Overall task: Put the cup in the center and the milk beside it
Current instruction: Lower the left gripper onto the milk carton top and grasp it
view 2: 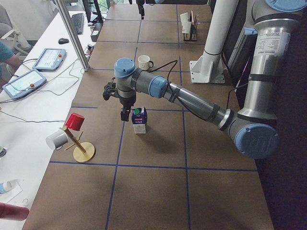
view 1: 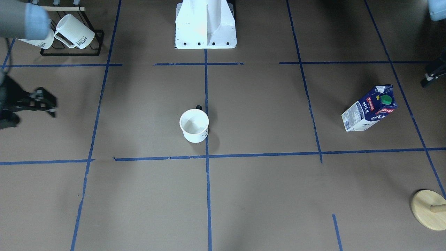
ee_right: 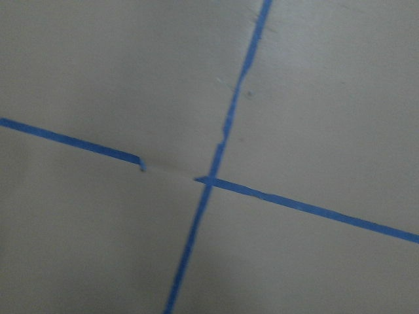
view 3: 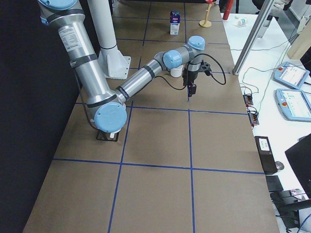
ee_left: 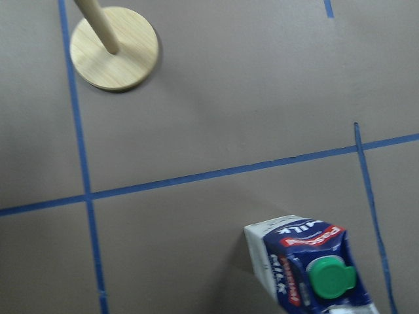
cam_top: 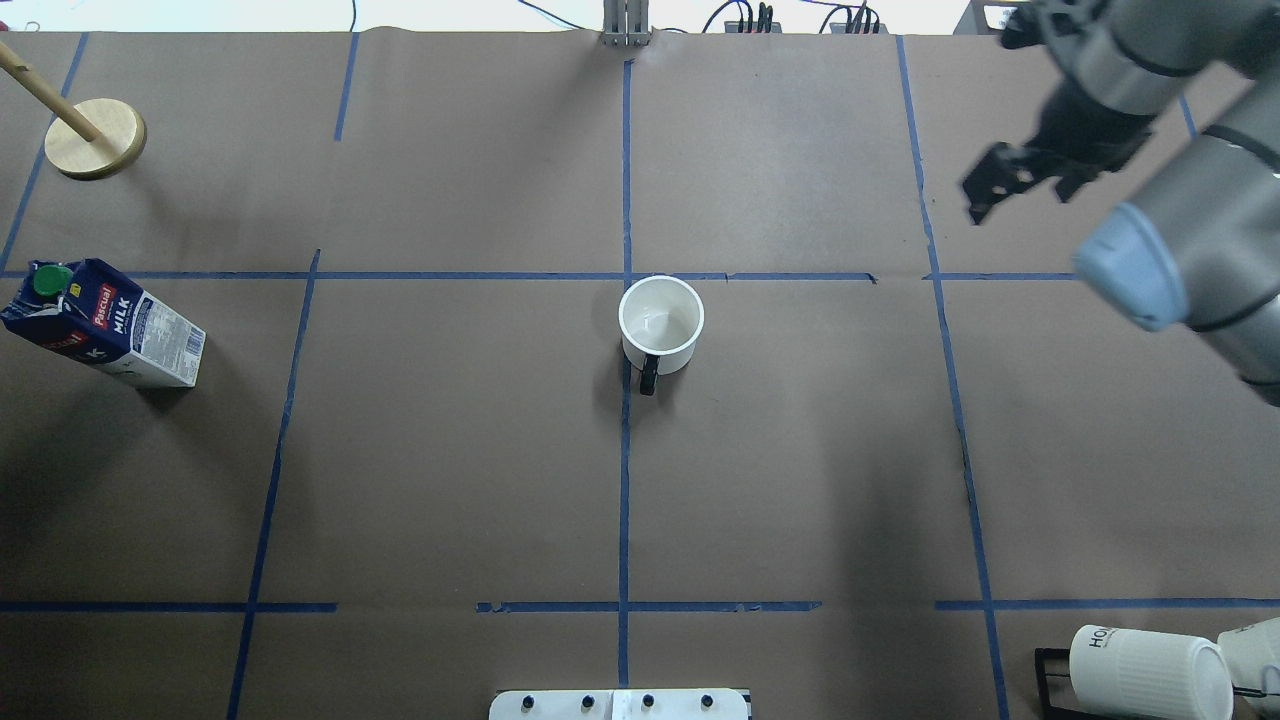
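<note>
Observation entry. Logged cup upright, mouth up, just beside the crossing at center, handle toward the robot, just beside the long tape line. Judged first half of task done. Located milk well apart from cup, far out on the left side of tabletop, upright in the left side view, green cap on top, near a wooden stand. Noted left pincer hanging just beside the top of milk, no contact visible; fingers spread. Noted right pincer well off to the right over bare tabletop, fingers apart, holding nothing. Judged next step: take milk with left arm, carry to center, set down beside cup without a knock. Handling estimate for milk: coated cardboard, stiff at the edges, yielding on the flat walls; fill level unknown, so weight unknown; tall on a narrow base, so easy to tip; printed skin probably a little slick. Best to grip across two opposite flat walls at mid-height, below the sloped top, clear of cap, with moderate squeeze. Handling estimate for cup: rigid, probably breakable if bumped; best left alone. Also logged two HOME mugs on a rack at the robot's right, outside the task.
</note>
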{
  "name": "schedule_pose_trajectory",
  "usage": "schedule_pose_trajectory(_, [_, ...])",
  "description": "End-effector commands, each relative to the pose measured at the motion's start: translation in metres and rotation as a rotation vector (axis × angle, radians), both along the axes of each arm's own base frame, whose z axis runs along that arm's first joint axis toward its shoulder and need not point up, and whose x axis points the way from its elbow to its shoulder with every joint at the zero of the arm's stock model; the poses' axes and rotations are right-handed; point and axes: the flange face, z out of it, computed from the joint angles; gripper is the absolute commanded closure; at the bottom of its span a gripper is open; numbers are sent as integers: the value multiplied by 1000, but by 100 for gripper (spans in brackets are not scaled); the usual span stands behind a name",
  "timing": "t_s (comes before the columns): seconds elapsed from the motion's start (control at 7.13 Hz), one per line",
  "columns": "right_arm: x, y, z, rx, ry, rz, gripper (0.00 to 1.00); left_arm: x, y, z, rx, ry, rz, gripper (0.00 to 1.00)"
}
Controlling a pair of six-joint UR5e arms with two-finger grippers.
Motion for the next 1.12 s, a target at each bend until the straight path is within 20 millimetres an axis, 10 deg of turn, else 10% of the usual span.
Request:
schedule_pose_trajectory(0.0, [119, 53, 105, 15, -33, -87, 1, 26, 3, -1, -30, -20, -9, 0])
schedule_pose_trajectory(0.28, [144, 94, 146, -44, -25, -68, 1, 56, 5, -4, -40, -34, -51, 0])
schedule_pose_trajectory(0.98, [144, 97, 150, -51, -26, -67, 1, 116, 12, 6, -67, -61, -50, 0])
